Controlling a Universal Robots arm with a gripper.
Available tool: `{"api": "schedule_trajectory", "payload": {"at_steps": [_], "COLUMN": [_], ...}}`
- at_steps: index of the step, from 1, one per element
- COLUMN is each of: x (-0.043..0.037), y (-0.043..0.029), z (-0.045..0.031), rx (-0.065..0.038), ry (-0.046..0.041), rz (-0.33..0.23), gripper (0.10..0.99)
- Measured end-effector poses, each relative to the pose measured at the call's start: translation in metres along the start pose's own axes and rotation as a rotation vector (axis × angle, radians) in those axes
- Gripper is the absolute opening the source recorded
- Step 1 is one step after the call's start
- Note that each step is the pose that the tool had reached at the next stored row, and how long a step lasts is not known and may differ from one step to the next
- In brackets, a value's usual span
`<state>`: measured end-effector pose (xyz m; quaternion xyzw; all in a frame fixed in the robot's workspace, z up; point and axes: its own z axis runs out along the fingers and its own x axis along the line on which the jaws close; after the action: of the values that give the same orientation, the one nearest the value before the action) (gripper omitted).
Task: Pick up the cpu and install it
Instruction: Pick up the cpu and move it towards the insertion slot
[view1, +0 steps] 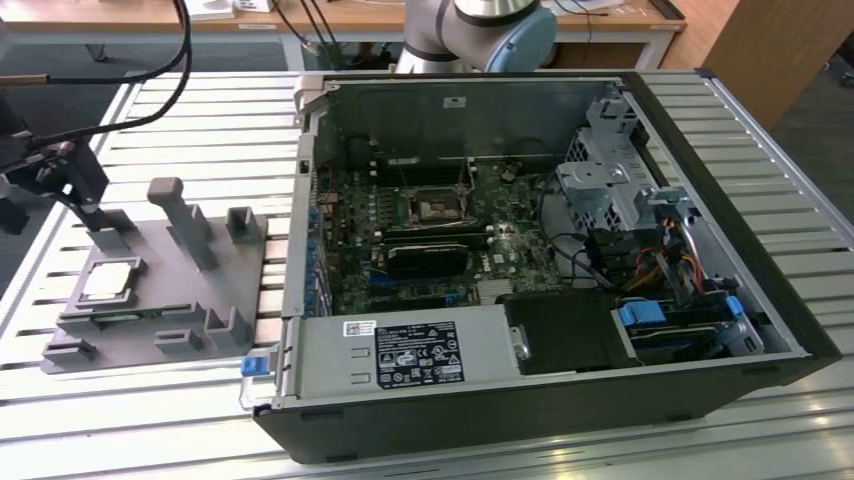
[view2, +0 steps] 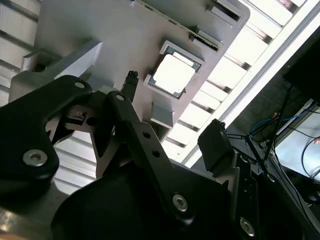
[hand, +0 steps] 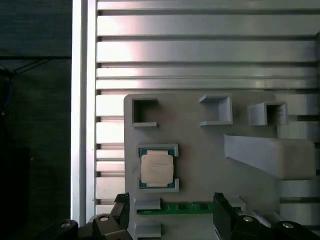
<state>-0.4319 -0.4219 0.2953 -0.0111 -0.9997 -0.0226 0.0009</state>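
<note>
The cpu (view1: 107, 282) is a small square chip with a silvery top, lying flat in a pocket of the grey holder tray (view1: 200, 290) at the exterior view's left. It also shows in the first wrist view as the cpu (hand: 156, 169) and in the second wrist view as the cpu (view2: 173, 73). My gripper (view1: 78, 200) hangs above the tray's far corner, a little way off the chip. Its black fingers (hand: 223, 212) stand apart, so the gripper (hand: 172, 216) is open with nothing between them. The socket (view1: 438, 207) sits on the motherboard inside the open computer case.
A green memory stick (hand: 186, 207) lies in a slot of the tray beside the chip. Tall grey posts (view1: 180, 220) rise from the tray. The open computer case (view1: 641, 110) has metal walls, drive cages and cables at the exterior view's right. Everything rests on a slatted metal table (view1: 160, 110).
</note>
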Motion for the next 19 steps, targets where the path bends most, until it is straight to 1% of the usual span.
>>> {"api": "schedule_trajectory", "payload": {"at_steps": [2, 3, 4, 10, 12, 13, 19], "x": [0.0011, 0.0026, 0.0035, 0.0062, 0.0069, 0.0072, 0.0090], "y": [-0.0002, -0.0003, -0.0005, -0.0010, -0.0012, -0.0012, -0.0018], "z": [0.0036, 0.0073, 0.0095, 0.0203, 0.0231, 0.0244, 0.0335], "rx": [0.000, 0.000, 0.000, 0.000, 0.000, 0.000, 0.000], "ry": [0.0000, 0.0000, -0.0004, -0.0017, -0.0013, -0.0011, -0.0002], "rz": [0.000, 0.000, 0.000, -0.004, -0.015, -0.020, -0.038], "gripper": [0.761, 0.761, 0.761, 0.761, 0.745, 0.678, 0.678]}}
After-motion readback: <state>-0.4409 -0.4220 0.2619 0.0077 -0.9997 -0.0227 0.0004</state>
